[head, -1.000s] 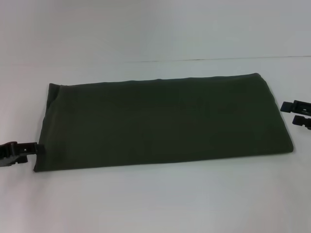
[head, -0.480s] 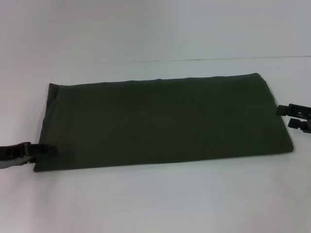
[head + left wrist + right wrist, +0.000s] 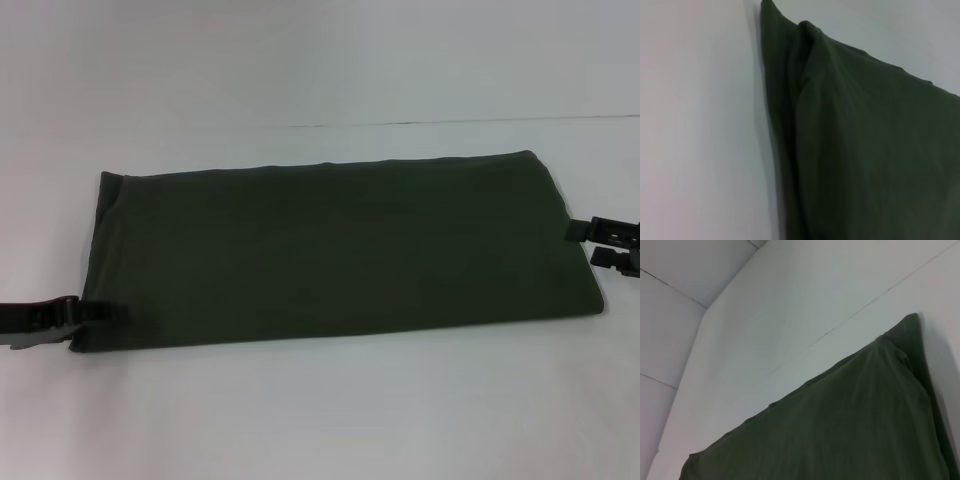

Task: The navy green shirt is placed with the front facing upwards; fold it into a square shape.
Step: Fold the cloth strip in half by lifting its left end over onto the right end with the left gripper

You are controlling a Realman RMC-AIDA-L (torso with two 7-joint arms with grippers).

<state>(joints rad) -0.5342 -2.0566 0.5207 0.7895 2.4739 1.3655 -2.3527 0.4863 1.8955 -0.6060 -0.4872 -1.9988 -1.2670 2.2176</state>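
Your white table (image 3: 320, 420) fills the head view, and the navy green shirt (image 3: 330, 250) lies flat across the middle of the frame as a long folded band, plain side up, no print showing. You can judge the lengthwise folds done; what is left is bringing one short end over the other to make the square. At the lower left edge of the frame, the left gripper (image 3: 100, 313) reaches onto the shirt's near corner, whether clamped you cannot tell. At the right edge, the right gripper (image 3: 590, 243) has its fingers parted at the shirt's end.
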